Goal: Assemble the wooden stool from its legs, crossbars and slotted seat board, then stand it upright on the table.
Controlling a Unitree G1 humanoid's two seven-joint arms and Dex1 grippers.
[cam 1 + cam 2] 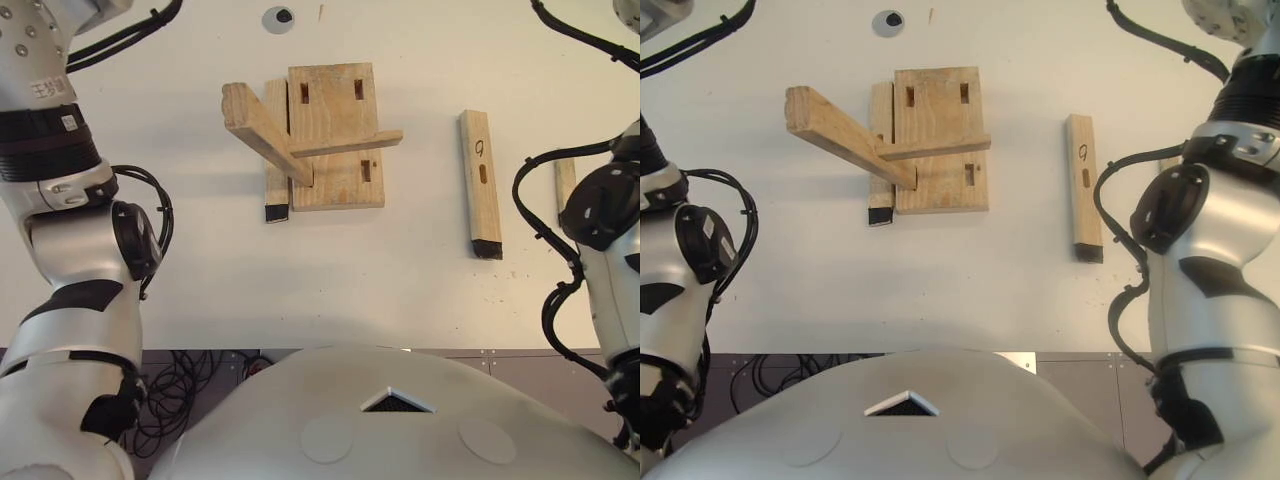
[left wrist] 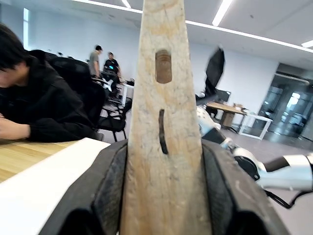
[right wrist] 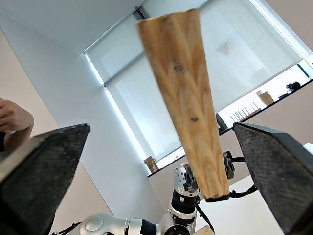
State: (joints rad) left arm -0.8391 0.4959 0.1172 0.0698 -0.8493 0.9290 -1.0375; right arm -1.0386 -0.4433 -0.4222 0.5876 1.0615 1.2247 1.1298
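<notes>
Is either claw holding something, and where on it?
The left gripper clamps a wooden leg near one end; the right gripper is open, holding nothing.

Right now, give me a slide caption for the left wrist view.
Left gripper clamped on a slotted wooden leg that points away from the wrist camera.

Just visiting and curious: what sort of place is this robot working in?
Probably an open-plan office or lab: ceiling light strips, office chairs and desks behind, plus a white worktable holding a slotted seat board.
</notes>
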